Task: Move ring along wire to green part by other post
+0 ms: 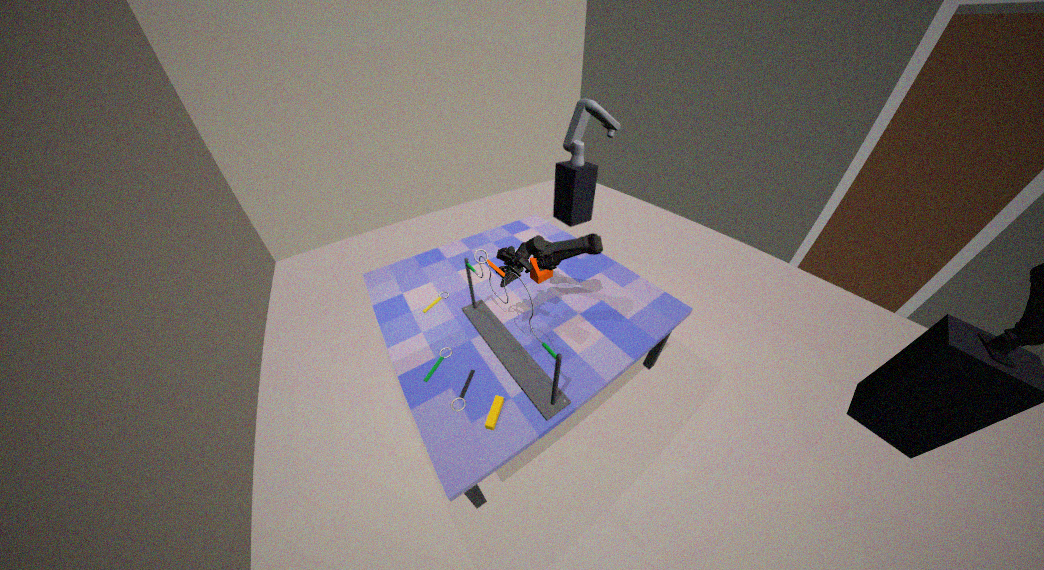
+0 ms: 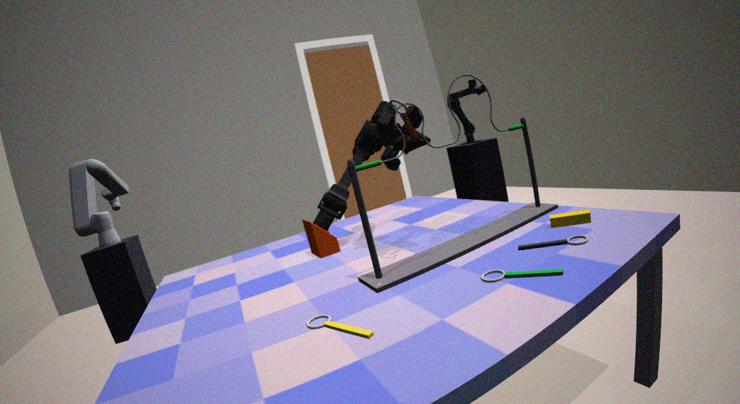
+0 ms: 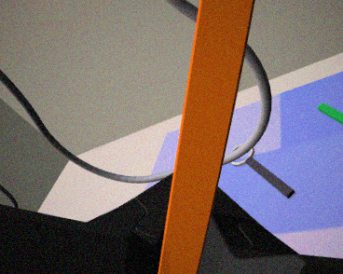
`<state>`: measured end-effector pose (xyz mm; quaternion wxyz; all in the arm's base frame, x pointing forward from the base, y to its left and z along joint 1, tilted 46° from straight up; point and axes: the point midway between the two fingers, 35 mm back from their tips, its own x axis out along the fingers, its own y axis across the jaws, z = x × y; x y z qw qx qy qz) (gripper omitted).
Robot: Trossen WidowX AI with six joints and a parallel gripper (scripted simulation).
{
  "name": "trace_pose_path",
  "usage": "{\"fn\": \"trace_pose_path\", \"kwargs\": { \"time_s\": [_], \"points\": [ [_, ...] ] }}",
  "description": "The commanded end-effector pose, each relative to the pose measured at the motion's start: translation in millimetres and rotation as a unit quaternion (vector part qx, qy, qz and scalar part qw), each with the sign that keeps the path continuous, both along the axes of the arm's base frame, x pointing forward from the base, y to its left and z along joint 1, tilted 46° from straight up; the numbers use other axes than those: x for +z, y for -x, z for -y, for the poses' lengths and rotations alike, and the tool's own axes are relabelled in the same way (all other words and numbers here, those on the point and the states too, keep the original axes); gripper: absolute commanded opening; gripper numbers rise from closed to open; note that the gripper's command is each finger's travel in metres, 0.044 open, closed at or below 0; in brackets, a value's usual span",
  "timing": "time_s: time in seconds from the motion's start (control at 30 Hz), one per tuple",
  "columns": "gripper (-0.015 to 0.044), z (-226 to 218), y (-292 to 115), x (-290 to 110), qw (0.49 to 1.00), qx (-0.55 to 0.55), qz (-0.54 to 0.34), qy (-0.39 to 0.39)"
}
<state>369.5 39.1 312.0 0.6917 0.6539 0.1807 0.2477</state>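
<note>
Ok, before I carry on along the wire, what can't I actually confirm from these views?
- Ring: cut off by the wrist view's top edge above the orange handle; too small in the top view.
- Gap between ring and grey wire: in the exterior view the gripper overlaps it.
- Fingers' contact on the handle: hidden behind the handle in the wrist view.

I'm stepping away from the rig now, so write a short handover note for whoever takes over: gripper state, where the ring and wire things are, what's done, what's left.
Gripper: shut on the orange handle, raised above the table.
Ring: hard to make out in the exterior view; it seems to be on the thin grey wire, just past the green part by the near post. Contact with the wire cannot be judged.
Done: handle picked up, ring carried off the starting green part.
Left: follow the wire's loops to the green part by the far post, leave the ring hanging there, open the fingers, back away.
</note>
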Motion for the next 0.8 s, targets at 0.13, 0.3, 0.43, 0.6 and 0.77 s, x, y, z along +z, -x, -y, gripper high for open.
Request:
{"fn": "trace_pose_path", "kwargs": {
  "time_s": [0.13, 0.3, 0.43, 0.6, 0.77],
  "points": [
    [-0.0150, 0, 0, 3, 0.999, -0.002, -0.011, -0.051],
    [-0.0150, 0, 0, 7, 0.997, -0.002, -0.014, -0.081],
    [-0.0150, 0, 0, 10, 0.994, -0.003, -0.016, -0.105],
    [-0.0150, 1, 0, 15, 0.990, -0.003, -0.019, -0.138],
    [-0.0150, 2, -1, 20, 0.985, -0.004, -0.023, -0.173]
  ]
}}
